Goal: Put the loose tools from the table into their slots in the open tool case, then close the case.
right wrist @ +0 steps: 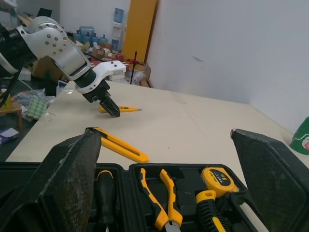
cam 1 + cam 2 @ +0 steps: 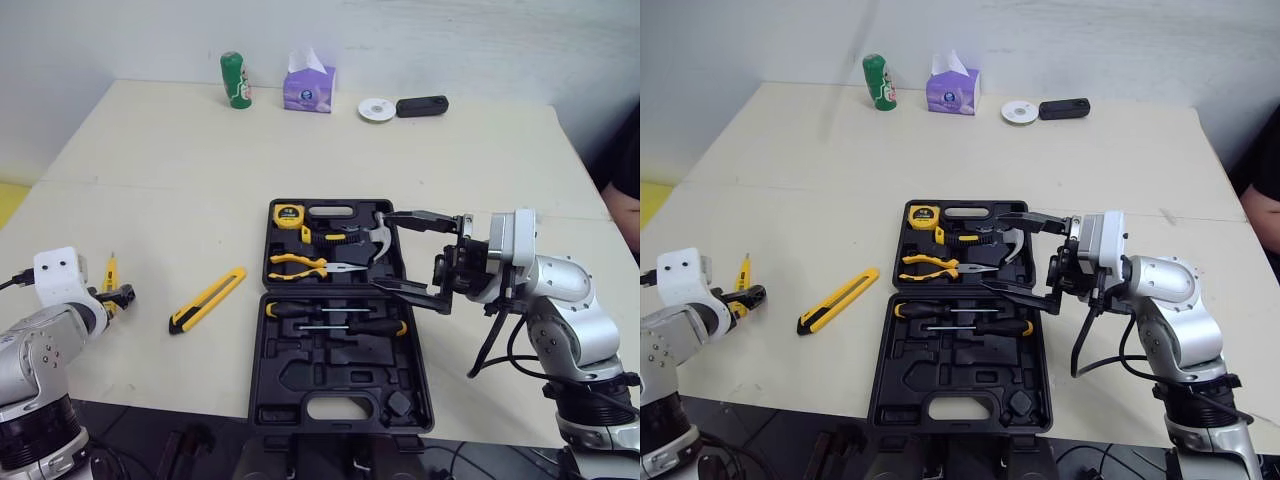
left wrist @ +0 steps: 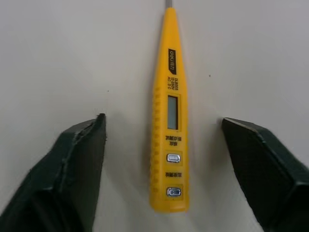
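Left gripper [image 3: 162, 122]: I see it spread wide, a finger on each side of the yellow voltage tester pen [image 3: 168, 111], not touching it
Tester pen: flat on the table [image 2: 180, 170], far left
Utility knife [image 2: 208, 300]: loose; between pen and open tool case [image 2: 300, 385]
Right gripper [image 2: 993, 250]: wide; holding nothing; over the cased hammer [image 2: 383, 238] and pliers [image 2: 300, 265]

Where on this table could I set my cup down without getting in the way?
The broad bare stretch between the case and the bottle and tissue box at the far edge is free. Crowded: near left, around the knife, tester and open left gripper; and the case's right side, by the open right gripper.
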Tool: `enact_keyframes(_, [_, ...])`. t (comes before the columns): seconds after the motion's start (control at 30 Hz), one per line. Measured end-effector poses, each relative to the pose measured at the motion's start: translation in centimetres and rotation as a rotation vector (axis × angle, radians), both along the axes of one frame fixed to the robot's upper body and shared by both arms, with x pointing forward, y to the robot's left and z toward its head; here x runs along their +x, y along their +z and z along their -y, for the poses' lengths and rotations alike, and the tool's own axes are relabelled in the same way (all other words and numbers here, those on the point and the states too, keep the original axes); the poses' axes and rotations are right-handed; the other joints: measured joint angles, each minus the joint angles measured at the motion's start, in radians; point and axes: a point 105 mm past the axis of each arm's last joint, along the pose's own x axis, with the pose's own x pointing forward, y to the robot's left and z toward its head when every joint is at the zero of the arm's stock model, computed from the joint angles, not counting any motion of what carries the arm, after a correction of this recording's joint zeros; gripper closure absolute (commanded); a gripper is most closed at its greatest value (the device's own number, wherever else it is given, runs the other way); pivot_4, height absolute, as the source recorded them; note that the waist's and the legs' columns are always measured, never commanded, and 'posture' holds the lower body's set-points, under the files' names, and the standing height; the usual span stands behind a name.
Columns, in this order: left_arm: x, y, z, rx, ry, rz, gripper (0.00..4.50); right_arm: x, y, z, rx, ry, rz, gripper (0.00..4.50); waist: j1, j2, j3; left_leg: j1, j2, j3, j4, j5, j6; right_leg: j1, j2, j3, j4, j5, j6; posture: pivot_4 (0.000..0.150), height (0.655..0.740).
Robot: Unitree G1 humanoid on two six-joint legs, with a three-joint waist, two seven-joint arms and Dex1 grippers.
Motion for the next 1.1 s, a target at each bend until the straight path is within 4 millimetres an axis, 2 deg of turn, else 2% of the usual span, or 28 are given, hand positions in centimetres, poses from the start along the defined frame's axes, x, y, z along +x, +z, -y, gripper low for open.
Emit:
enact_keyframes(0.13, [0.0,-0.4,-0.1,-0.002,0.000,0.006,3.61,0.0,0.0,0.0,0.001,-0.004,-0.002,0.00,-0.009,0.000,0.000,0.000,0.000,0.000,0.000,0.000,0.000,0.000,0.000,0.000,0.000,0.000,0.000,0.150,0.7400])
enact_keyframes(0.17, [-0.1,-0.5,-0.3,0.001,0.006,0.003,3.95,0.0,0.1,-0.1,0.001,-0.005,-0.001,0.00,-0.011,0.000,0.000,0.001,0.000,0.000,0.000,0.000,0.000,0.000,0.000,0.000,0.000,0.000,0.000,0.150,0.7400])
enact_keyframes(0.37, [-0.5,-0.9,-1.1,0.004,0.035,0.007,3.99,-0.1,-0.3,0.0,-0.007,-0.009,-0.002,0.00,-0.014,0.000,0.000,0.003,0.000,0.001,-0.002,0.001,-0.002,0.000,0.000,0.001,0.000,-0.001,-0.001,0.150,0.7400])
enact_keyframes(0.47, [-0.6,-0.9,-1.2,0.008,0.034,0.012,3.99,0.1,-1.2,0.4,-0.012,-0.020,-0.017,0.00,-0.013,0.000,0.000,0.003,0.000,0.001,-0.002,0.001,-0.002,0.000,0.000,0.001,0.000,-0.001,-0.001,0.150,0.7400])
enact_keyframes(0.63, [-0.5,-0.6,-1.1,0.039,-0.007,0.044,3.99,0.3,-2.8,1.1,-0.016,-0.028,-0.034,0.00,-0.013,0.000,0.000,0.003,0.000,0.002,-0.002,0.001,-0.002,0.000,0.000,0.001,0.000,-0.001,-0.001,0.150,0.7400])
enact_keyframes(0.73, [-0.3,-0.3,-0.7,0.056,-0.068,0.082,3.99,0.4,-2.8,1.3,0.004,-0.040,-0.012,0.00,-0.011,0.000,0.000,0.001,0.000,0.001,-0.002,0.001,-0.002,-0.001,0.000,0.001,-0.001,-0.001,-0.001,0.150,0.7400])
enact_keyframes(0.83, [0.7,1.2,1.1,0.068,-0.218,0.164,3.99,0.6,-2.5,1.8,0.014,-0.061,0.009,0.00,-0.007,-0.001,0.001,0.000,0.000,0.000,-0.001,0.001,-0.002,-0.002,0.000,0.000,-0.001,-0.001,-0.001,0.150,0.7400])
enact_keyframes(0.93, [1.5,5.1,3.4,0.126,-0.457,0.316,3.99,0.4,-2.1,2.9,-0.045,-0.071,0.030,0.00,-0.002,-0.001,0.001,-0.002,0.000,0.000,-0.001,0.000,-0.002,-0.003,-0.001,0.000,-0.002,-0.001,-0.001,0.150,0.7400])
enact_keyframes(1.0, [1.8,6.7,4.9,0.151,-0.580,0.384,3.99,0.3,-1.9,3.3,-0.055,-0.074,0.039,0.00,-0.001,-0.001,0.001,-0.002,0.000,0.000,-0.002,0.000,-0.001,-0.003,-0.001,0.000,-0.002,-0.001,-0.001,0.150,0.7400])
enact_keyframes(1.03, [1.9,7.2,5.9,0.158,-0.656,0.410,3.99,0.2,-1.8,3.5,-0.060,-0.074,0.037,0.00,-0.001,-0.001,0.001,-0.002,0.000,0.000,-0.002,0.001,-0.001,-0.003,0.000,-0.001,-0.002,-0.001,-0.001,0.150,0.7400])
enact_keyframes(1.1, [2.1,8.5,9.2,0.176,-0.900,0.448,3.99,-0.1,-2.1,4.0,-0.114,-0.073,0.012,0.00,0.006,-0.001,0.001,-0.005,0.000,-0.001,-0.001,0.001,-0.001,-0.005,0.000,-0.002,-0.002,-0.001,-0.001,0.150,0.7400])
